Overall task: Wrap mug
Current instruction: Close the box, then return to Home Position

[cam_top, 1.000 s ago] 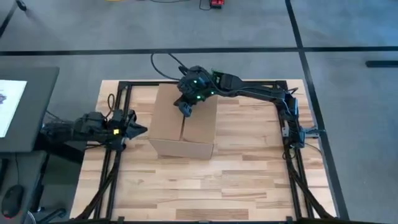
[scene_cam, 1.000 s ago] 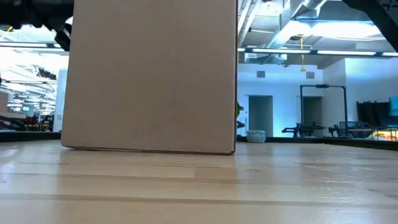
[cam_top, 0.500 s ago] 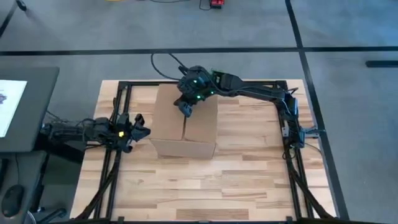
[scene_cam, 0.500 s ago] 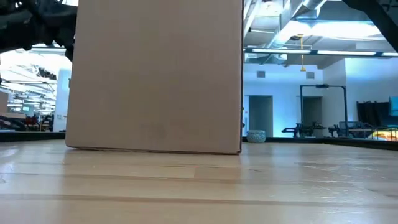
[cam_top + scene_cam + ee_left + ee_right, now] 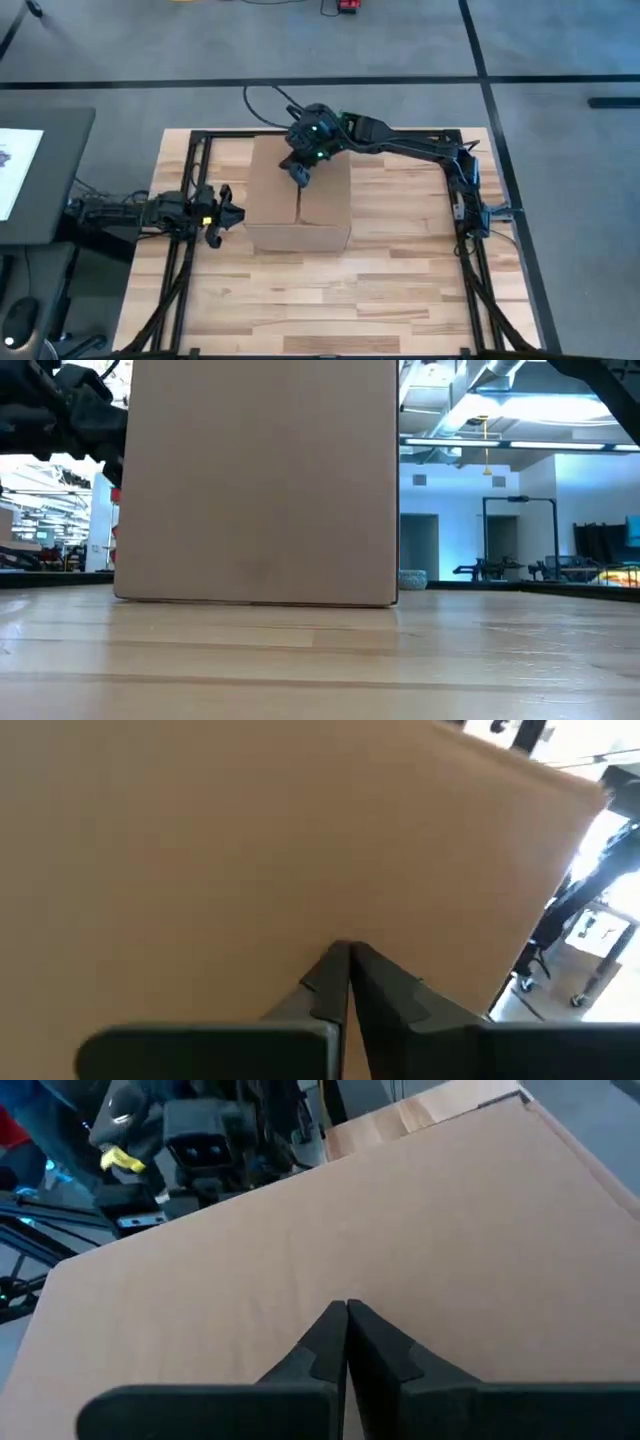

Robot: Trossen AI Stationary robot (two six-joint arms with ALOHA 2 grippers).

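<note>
Since a second before, my left pincer [image 5: 228,216] had come in along the worktop [image 5: 400,290] until it stood right at the left wall of the cardboard box [image 5: 298,197], and the box had slid a little to the right, as the low view showed by its edges. That left pincer had its fingers pressed together, tips meeting at the cardboard in its wrist view, holding nothing; I judged it was there as a blunt pusher or a stop against the side wall, not as a grasp.

Over the box, my right pincer [image 5: 298,172] came down from the far side onto the closed top flaps, beside the seam. Its fingers were also shut, tip to tip on the flap with nothing between them, which I took as pressing the lid flat so the flaps stayed down while the side was steadied.

As for the mug, I could not see it in any view; if it was anywhere, I judged it was inside the closed box, but nothing showed that.
</note>
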